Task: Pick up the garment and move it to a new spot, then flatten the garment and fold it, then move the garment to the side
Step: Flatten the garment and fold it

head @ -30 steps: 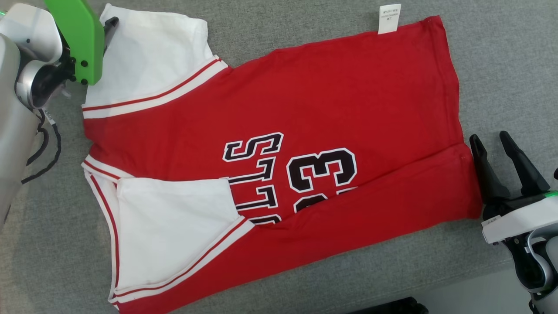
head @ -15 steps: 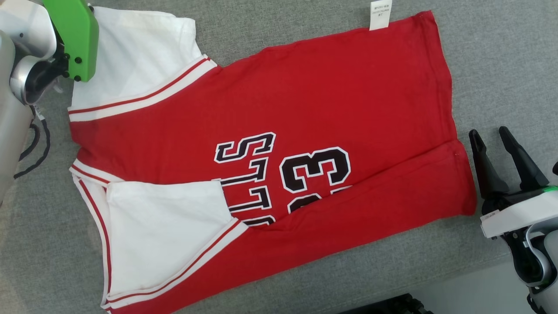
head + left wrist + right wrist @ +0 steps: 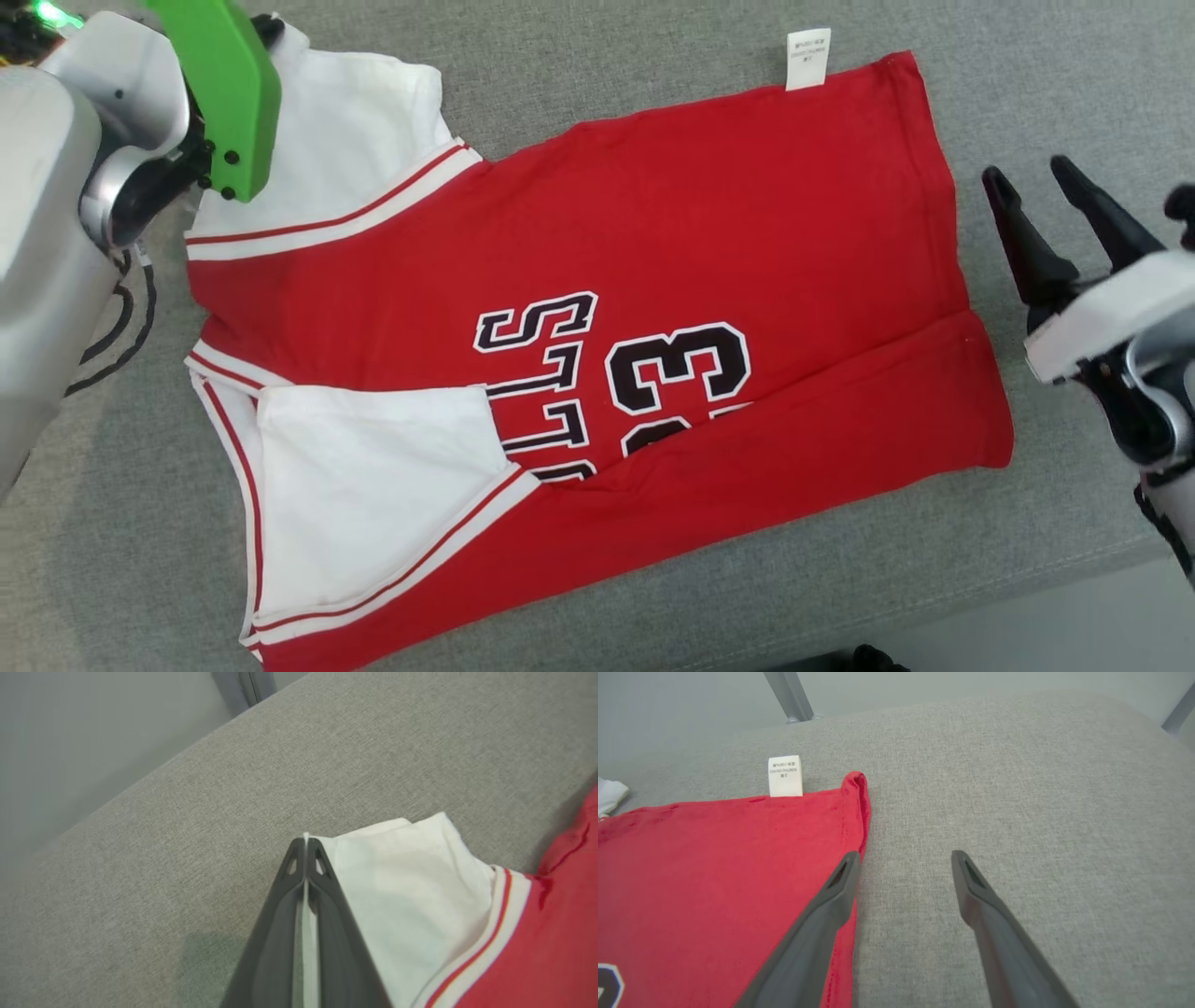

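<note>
Across the grey fabric-covered surface [image 3: 1074, 93] the garment [image 3: 709, 215], a red jersey with white sleeves and black lettering, lies spread nearly flat. Its near long edge is turned in over the print and the near sleeve [image 3: 373, 485] is folded onto the chest. It looks light, thin and limp, so it should sag from any single hold and drag on the coarse weave rather than slide. Nothing about it seems fragile, and the firmest places to pinch are probably the stitched cuffs and hem corners. The far sleeve [image 3: 406, 882] is where the left gripper [image 3: 306, 847] has its hold, its two dark fingers pressed together with a thin white strip of cuff clamped between them. The right gripper [image 3: 906, 856] hovers just beside the red hem [image 3: 864, 807], fingers spread wide and holding nothing; the far hem corner looks like the natural matching hold. Little stands in the way. A green plate [image 3: 224, 93] on the left wrist hides the sleeve tip from the head view, and a black cable [image 3: 121, 327] loops beside the collar end. A small white care label [image 3: 808, 58] sticks out past the far edge and could get caught in a fold.
</note>
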